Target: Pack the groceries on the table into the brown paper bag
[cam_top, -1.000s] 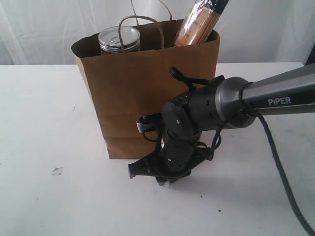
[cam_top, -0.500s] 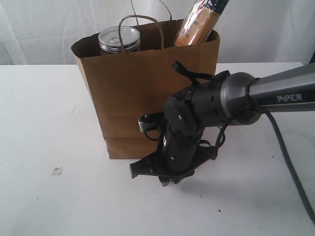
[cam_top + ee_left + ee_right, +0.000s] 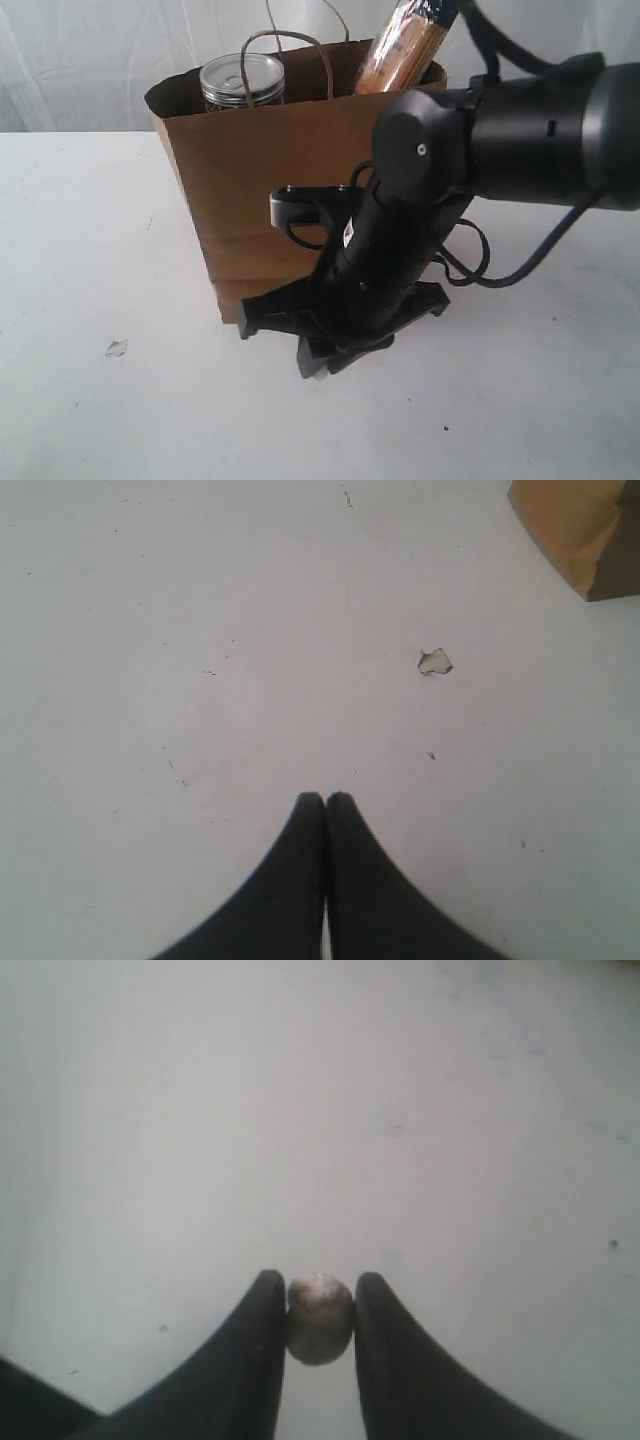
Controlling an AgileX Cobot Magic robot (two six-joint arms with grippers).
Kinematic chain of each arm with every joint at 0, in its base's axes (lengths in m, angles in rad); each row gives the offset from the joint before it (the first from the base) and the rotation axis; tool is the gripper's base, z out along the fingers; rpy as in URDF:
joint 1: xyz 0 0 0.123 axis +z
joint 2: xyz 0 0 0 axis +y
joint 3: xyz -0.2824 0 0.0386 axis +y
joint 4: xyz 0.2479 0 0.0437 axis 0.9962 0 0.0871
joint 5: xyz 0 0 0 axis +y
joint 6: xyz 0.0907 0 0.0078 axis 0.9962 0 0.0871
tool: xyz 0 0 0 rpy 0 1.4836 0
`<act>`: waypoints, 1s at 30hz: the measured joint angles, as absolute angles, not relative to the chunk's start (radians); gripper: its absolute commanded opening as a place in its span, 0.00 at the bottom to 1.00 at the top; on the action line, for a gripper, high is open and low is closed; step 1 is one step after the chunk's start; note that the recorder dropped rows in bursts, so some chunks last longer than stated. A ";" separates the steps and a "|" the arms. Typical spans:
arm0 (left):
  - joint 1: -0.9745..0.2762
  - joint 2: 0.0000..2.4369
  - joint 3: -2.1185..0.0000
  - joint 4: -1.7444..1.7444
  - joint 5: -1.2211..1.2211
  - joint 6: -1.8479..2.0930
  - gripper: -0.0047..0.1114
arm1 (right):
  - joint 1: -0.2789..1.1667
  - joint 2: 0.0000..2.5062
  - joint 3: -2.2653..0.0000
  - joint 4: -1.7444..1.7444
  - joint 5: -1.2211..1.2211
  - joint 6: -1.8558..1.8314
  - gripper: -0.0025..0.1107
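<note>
Right wrist view: your right gripper (image 3: 320, 1278) pinches a small rounded grey item (image 3: 320, 1320) at its tips, low before the brown paper bag (image 3: 250, 180). That shallow hold may slip during the lift. Your left gripper (image 3: 325, 798) is closed and empty.

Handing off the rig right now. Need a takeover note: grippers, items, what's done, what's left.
Left gripper: shut, empty, over the table near a scrap.
Right gripper: shut on a small round grey lump, low in front of the bag.
Done: jar and spaghetti stand in the bag.
Left: probably drop the lump in. Other groceries are out of view, so check inside the bag.
</note>
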State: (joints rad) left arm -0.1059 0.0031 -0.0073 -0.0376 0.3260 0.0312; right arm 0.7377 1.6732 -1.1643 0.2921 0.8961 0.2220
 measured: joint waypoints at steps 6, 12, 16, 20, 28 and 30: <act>-0.106 0.003 -0.007 -0.038 0.326 0.031 0.04 | 0.802 1.604 -1.230 0.422 0.900 0.158 0.22; -0.106 0.003 -0.007 -0.038 0.326 0.031 0.04 | 0.876 1.600 -1.444 0.454 0.875 0.131 0.22; -0.106 0.003 -0.007 -0.038 0.326 0.031 0.04 | 0.872 1.598 -1.608 0.407 0.778 0.131 0.22; -0.106 0.003 -0.007 -0.038 0.326 0.031 0.04 | 0.812 1.599 -1.713 0.324 0.665 0.135 0.22; -0.106 0.003 -0.007 -0.038 0.326 0.031 0.04 | 0.651 1.637 -1.750 0.056 0.636 0.143 0.23; -0.106 0.003 -0.007 -0.038 0.326 0.031 0.04 | 0.622 1.658 -1.750 0.015 0.654 0.151 0.24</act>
